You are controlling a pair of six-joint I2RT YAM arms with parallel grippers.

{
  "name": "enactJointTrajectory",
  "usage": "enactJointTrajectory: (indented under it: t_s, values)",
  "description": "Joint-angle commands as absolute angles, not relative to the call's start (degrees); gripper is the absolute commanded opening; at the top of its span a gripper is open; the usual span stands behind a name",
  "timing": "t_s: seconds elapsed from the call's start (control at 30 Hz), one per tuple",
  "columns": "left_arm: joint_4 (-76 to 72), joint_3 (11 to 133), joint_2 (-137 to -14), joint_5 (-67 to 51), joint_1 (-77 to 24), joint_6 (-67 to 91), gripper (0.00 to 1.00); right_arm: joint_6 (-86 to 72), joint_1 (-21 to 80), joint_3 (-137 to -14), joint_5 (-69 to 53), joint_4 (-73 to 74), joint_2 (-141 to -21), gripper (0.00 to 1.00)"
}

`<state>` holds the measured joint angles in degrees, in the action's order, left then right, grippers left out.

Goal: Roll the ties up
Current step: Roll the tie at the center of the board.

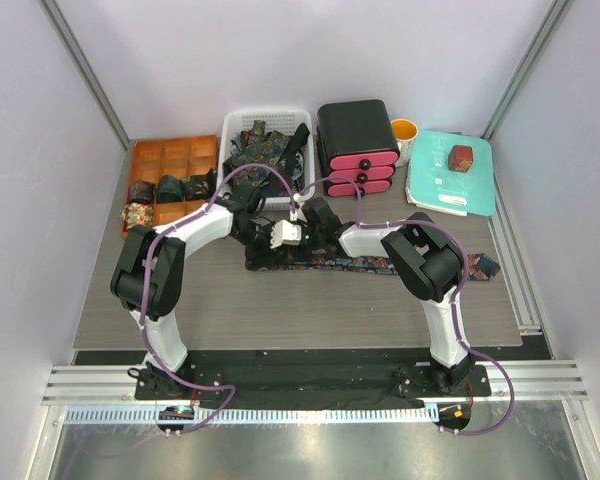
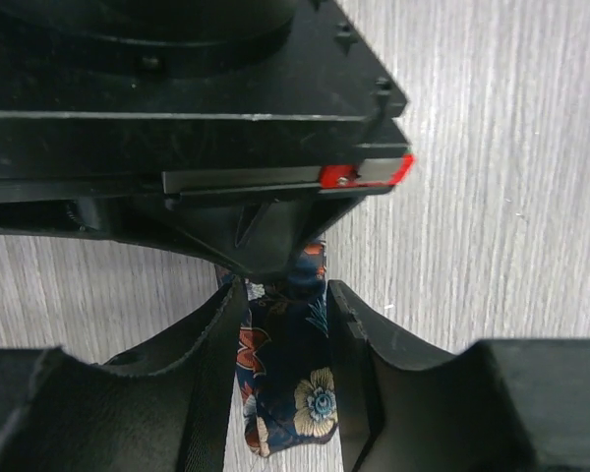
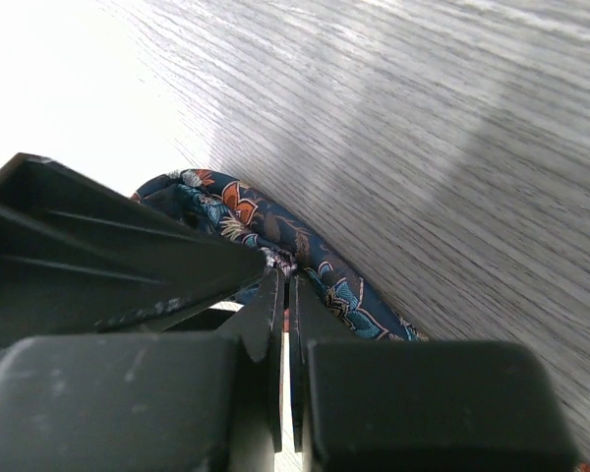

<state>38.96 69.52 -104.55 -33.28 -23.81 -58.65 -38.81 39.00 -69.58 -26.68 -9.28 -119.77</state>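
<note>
A dark tie (image 1: 380, 265) with a floral print lies flat across the table's middle, its left end between both grippers. My left gripper (image 2: 287, 290) is partly open around the tie's folded end (image 2: 295, 393), with the fabric filling the gap between its fingers; in the top view it (image 1: 270, 250) is at the tie's left end. My right gripper (image 3: 286, 278) is shut on a curled fold of the same tie (image 3: 339, 295), right next to the left one (image 1: 298, 245). Its black body fills the top of the left wrist view (image 2: 177, 98).
A white basket (image 1: 232, 125) of loose ties stands at the back. An orange compartment tray (image 1: 165, 155) at back left holds rolled ties (image 1: 170, 187). At back right are black and pink drawers (image 1: 358, 150), a yellow cup (image 1: 405, 130) and a teal folder (image 1: 470, 185) with a red-brown box (image 1: 461, 157).
</note>
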Motion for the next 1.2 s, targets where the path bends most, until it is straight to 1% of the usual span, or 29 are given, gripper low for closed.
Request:
enactJointTrajectory:
  t_s: [0.0,0.13,0.17,0.27,0.37,0.47,0.6,0.7,0.73,0.77,0.83,1.07,1.17]
  values:
    - [37.52,71.45,-105.38,-32.26,-24.08,-57.22,0.42,-39.73,38.76,-69.26,-23.64,-11.51,-118.13,0.01]
    - [41.48,71.54,-103.02,-32.25,-20.06,-60.36,0.53,-38.67,38.67,-69.17,-22.94,-10.64,-118.21,0.01]
    - [43.31,71.28,-102.75,-32.34,-19.17,-61.25,0.58,-38.41,38.58,-69.17,-23.03,-10.2,-118.21,0.01]
    - [44.47,69.79,-101.61,-31.73,-17.4,-64.07,0.61,-38.23,38.58,-69.26,-22.85,-10.02,-118.39,0.01]
    - [43.95,67.68,-101.25,-31.55,-17.23,-64.95,0.62,-38.15,38.58,-69.61,-22.5,-9.93,-118.65,0.01]
    - [43.07,66.63,-101.6,-30.77,-17.23,-64.95,0.57,-37.79,38.58,-69.79,-22.24,-9.58,-118.74,0.01]
    - [42.8,66.01,-100.99,-31.02,-16.09,-65.92,0.56,-37.53,38.58,-69.43,-22.15,-9.4,-118.39,0.01]
    - [42.28,66.09,-100.46,-32.16,-16.0,-65.66,0.49,-37.62,38.5,-69.35,-22.15,-9.32,-118.21,0.01]
    - [42.1,66.27,-100.37,-32.52,-16.0,-65.48,0.42,-37.79,38.5,-69.26,-22.15,-9.32,-118.21,0.01]
    - [42.01,66.79,-100.28,-33.04,-16.0,-65.22,0.38,-37.53,38.5,-69.34,-22.24,-9.32,-118.3,0.01]
    - [42.01,67.76,-100.28,-34.44,-16.0,-63.46,0.33,-37.7,38.58,-69.43,-22.24,-9.32,-118.39,0.01]
    - [43.24,71.54,-101.51,-36.3,-18.54,-60.03,0.33,-38.41,38.5,-69.61,-22.24,-9.67,-118.48,0.01]
    - [41.93,71.37,-103.18,-34.9,-21.08,-59.33,0.34,-38.67,38.5,-69.78,-22.32,-9.84,-118.3,0.01]
